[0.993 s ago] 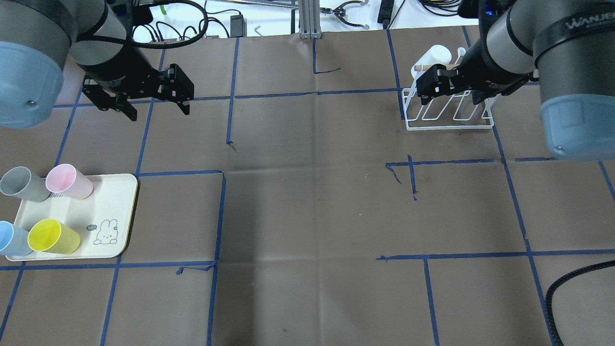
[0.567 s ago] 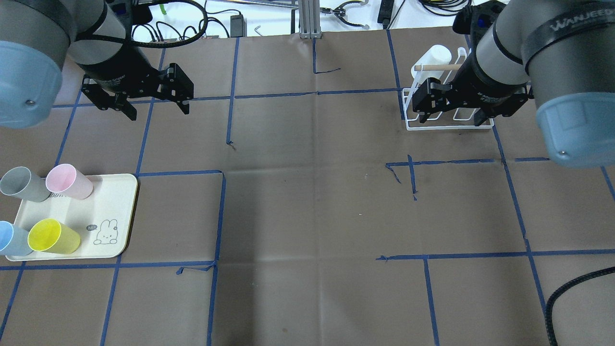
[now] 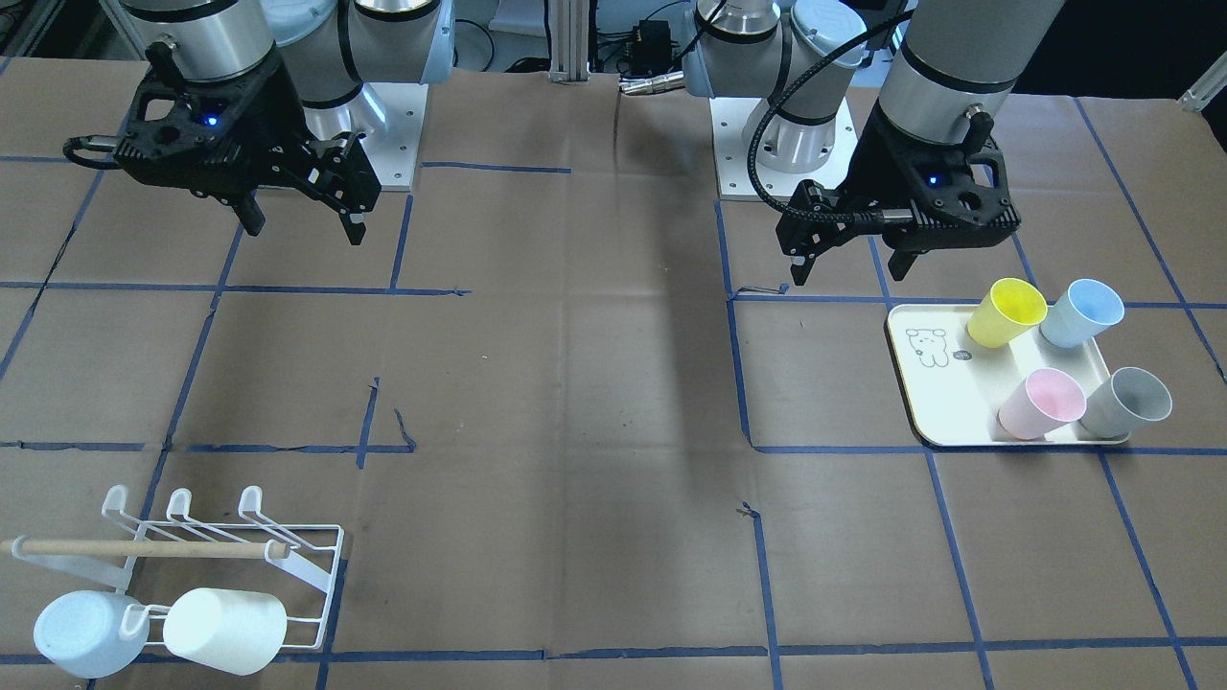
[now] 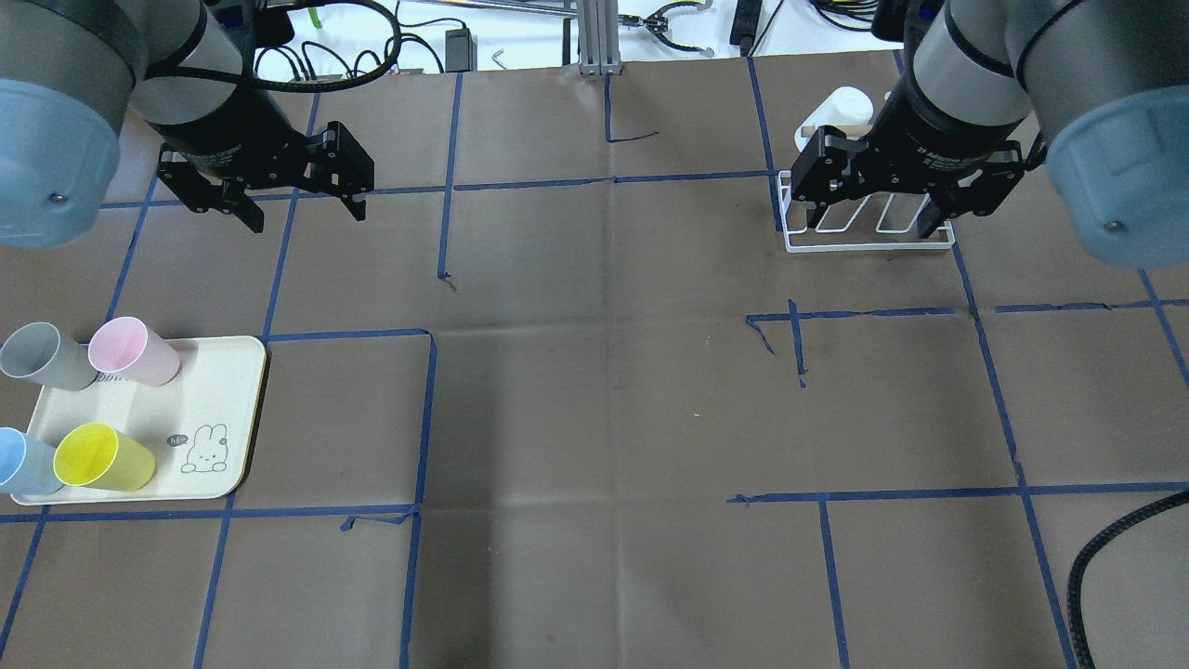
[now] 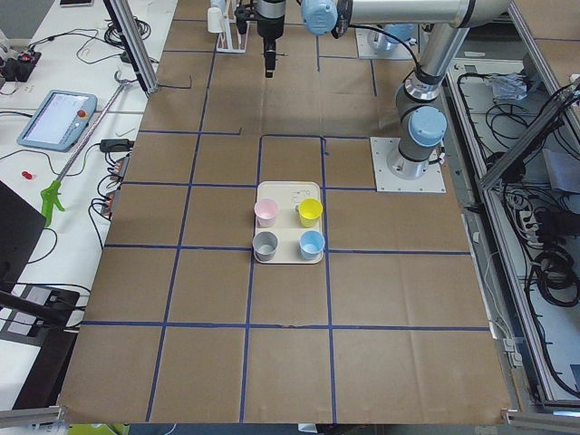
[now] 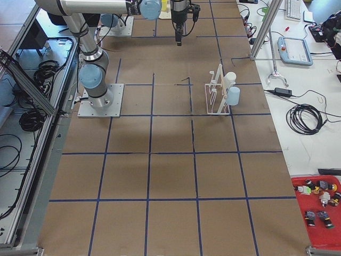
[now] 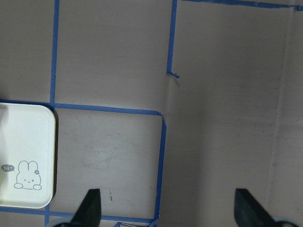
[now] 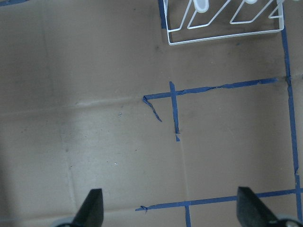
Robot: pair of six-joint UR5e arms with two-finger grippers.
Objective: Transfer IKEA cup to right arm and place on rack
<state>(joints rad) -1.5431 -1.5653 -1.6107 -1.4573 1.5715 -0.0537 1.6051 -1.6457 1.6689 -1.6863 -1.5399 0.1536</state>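
Observation:
Several IKEA cups stand on the cream tray (image 4: 209,400): yellow (image 4: 102,457), pink (image 4: 135,351), grey (image 4: 42,356) and blue (image 4: 19,462). My left gripper (image 4: 305,212) hangs open and empty above the table, beyond the tray; its wrist view catches only the tray (image 7: 28,156) corner. The white wire rack (image 4: 868,243) with its wooden dowel stands at the far right. A white cup (image 3: 225,628) and a pale blue cup (image 3: 81,632) hang on its far side. My right gripper (image 4: 871,223) hovers open and empty, high above the table on the near side of the rack (image 8: 222,35).
Brown paper with blue tape lines covers the table. Cables and tools lie beyond its far edge (image 4: 594,56). The two arm bases (image 3: 786,144) sit at the robot's side. A black hose (image 4: 1105,548) curls in at the near right corner.
The right gripper has drawn back from the rack's hooks and turned, so that its open fingers now point down. The left arm and the cups have not moved.

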